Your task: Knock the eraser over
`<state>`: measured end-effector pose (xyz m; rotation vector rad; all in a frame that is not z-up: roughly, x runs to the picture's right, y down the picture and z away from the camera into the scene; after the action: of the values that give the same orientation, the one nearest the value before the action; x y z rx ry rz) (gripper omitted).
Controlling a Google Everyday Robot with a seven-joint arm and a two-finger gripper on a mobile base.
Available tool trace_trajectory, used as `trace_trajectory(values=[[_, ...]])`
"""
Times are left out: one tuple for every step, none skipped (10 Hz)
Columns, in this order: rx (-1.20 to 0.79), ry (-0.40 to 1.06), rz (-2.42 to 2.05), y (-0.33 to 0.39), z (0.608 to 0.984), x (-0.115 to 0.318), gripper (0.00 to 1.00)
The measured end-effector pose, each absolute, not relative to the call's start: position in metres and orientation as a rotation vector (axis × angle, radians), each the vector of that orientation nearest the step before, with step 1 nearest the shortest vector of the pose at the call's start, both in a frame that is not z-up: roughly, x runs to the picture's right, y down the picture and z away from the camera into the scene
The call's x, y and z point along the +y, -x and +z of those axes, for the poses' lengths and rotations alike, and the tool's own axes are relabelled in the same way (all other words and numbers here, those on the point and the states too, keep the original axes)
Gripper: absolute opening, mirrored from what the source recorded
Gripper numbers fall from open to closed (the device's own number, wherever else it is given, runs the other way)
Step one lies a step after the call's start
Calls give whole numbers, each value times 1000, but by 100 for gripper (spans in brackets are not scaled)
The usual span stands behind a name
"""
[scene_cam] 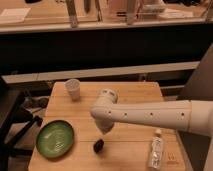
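The eraser (98, 145) is a small dark rounded lump on the wooden table (130, 95), near the front centre. My white arm reaches in from the right. Its gripper (104, 131) hangs down from the rounded wrist, above and slightly right of the eraser, well clear of it. The wrist hides most of the gripper.
A white cup (73, 89) stands at the table's back left. A green plate (55, 138) lies at the front left. A clear bottle (156, 150) lies at the front right. A dark chair (12, 125) is left of the table.
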<state>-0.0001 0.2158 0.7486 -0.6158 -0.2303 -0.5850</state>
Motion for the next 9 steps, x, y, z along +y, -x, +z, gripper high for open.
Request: trace_trajectory(values=[[-231, 615, -585, 0, 748, 216, 0], [-231, 615, -584, 0, 748, 217, 0], [-231, 614, -585, 0, 747, 218, 0], [-232, 613, -586, 1, 747, 218, 0], [-232, 611, -586, 1, 746, 218, 0], [-233, 611, -586, 1, 746, 219, 0], [-234, 610, -587, 2, 746, 219, 0], [-235, 610, -587, 3, 746, 219, 0], [-236, 609, -587, 3, 745, 220, 0]])
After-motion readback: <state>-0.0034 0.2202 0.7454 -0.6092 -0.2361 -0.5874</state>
